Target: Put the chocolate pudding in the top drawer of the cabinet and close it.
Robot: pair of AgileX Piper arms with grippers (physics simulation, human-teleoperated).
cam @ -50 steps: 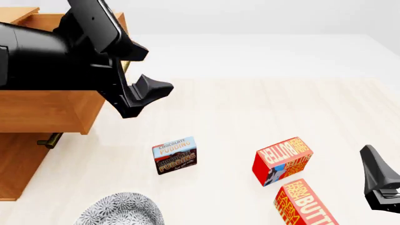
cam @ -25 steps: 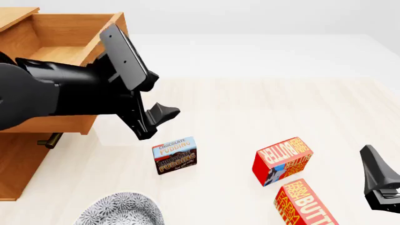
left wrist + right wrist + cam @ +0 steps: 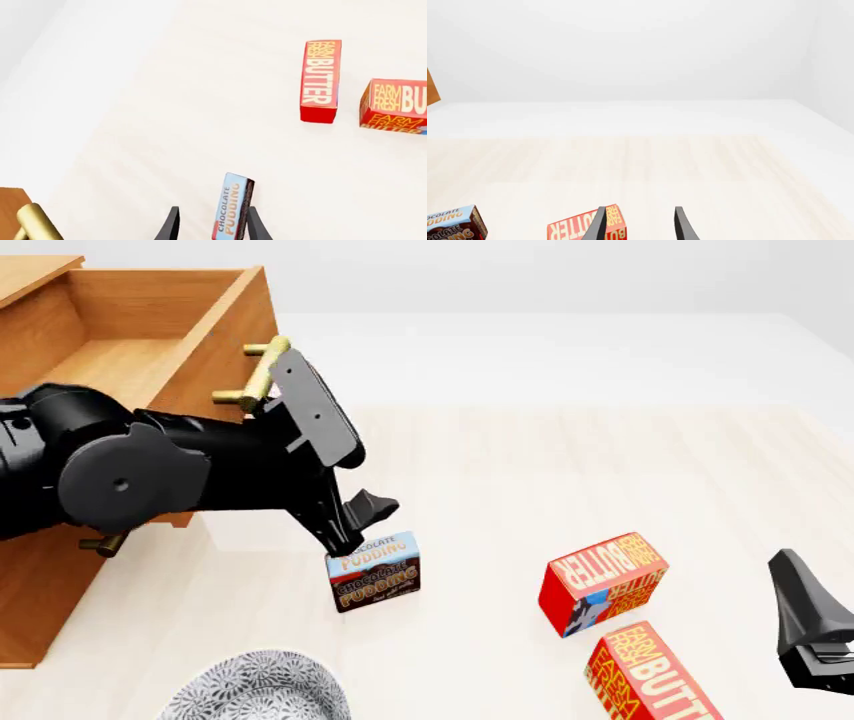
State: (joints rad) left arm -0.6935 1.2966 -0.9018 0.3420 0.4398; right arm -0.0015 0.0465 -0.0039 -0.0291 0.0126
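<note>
The chocolate pudding (image 3: 374, 571) stands on its edge on the table, right of the cabinet (image 3: 34, 600). My left gripper (image 3: 351, 532) hangs just above it, open. In the left wrist view the chocolate pudding (image 3: 233, 207) shows between the two fingers of the left gripper (image 3: 212, 210), nearer one finger, with a gap on the other side. The top drawer (image 3: 147, 330) is pulled out and open, its brass handle (image 3: 254, 375) just behind my left arm. My right gripper (image 3: 807, 630) is open at the right edge, holding nothing, its fingers (image 3: 599, 224) apart in the right wrist view.
Two red butter boxes (image 3: 603, 580) (image 3: 654, 675) lie right of the pudding, one of them close under the right gripper (image 3: 637, 222). A patterned plate (image 3: 260, 690) sits at the front edge. The lower drawer's handle (image 3: 104, 540) pokes out below my left arm.
My left arm has swung down and to the right, from in front of the open drawer to just over the pudding. The right arm and the boxes have stayed put.
</note>
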